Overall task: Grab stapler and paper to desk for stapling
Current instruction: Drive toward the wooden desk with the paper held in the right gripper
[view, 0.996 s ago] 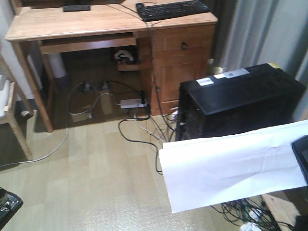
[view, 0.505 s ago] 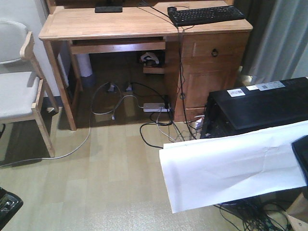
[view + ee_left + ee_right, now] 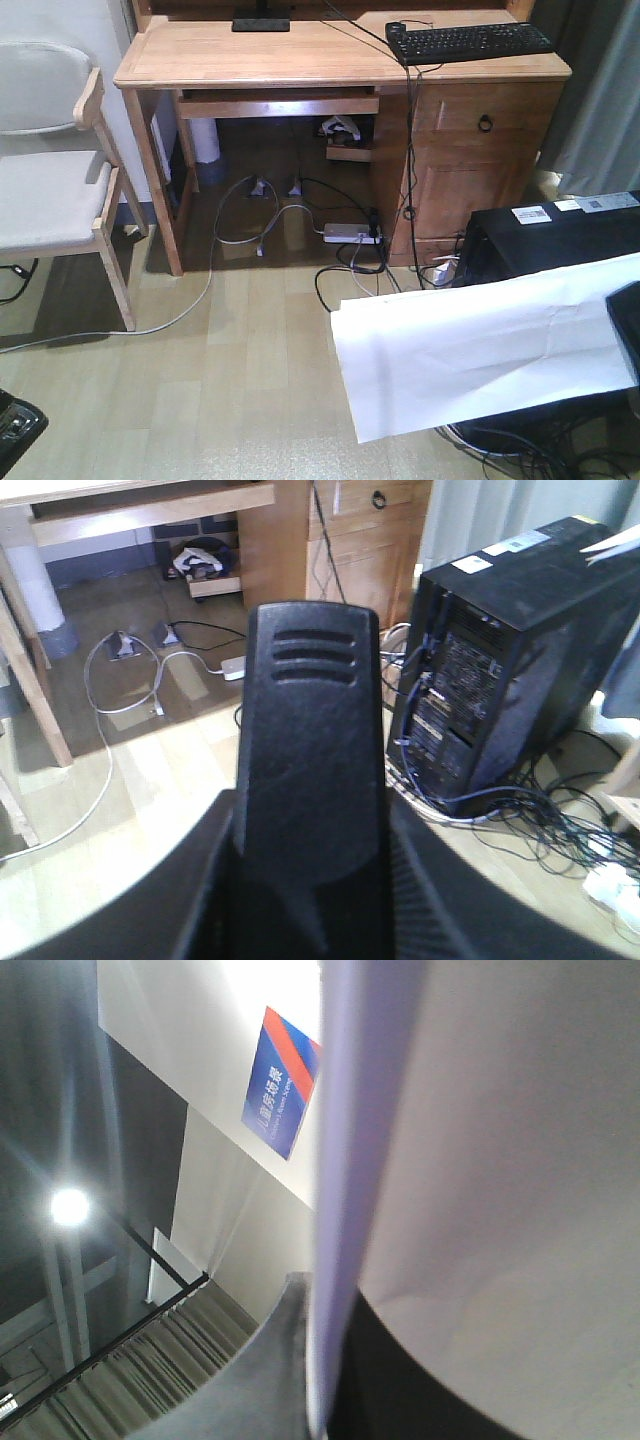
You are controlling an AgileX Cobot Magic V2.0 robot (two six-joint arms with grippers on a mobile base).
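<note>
paper (image 3: 480,350) | R gripper (image 3: 627,335) pinching its edge | L gripper (image 3: 308,885) clamped on stapler (image 3: 310,730)

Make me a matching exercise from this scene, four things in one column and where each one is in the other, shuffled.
Things:
1. keyboard
2. paper
3. power strip
4. chair

Places:
A. on the floor under the desk
B. left of the desk
C. on the desktop
D. in front of the computer tower

Pairs: 1-C, 2-D, 3-A, 4-B
</note>
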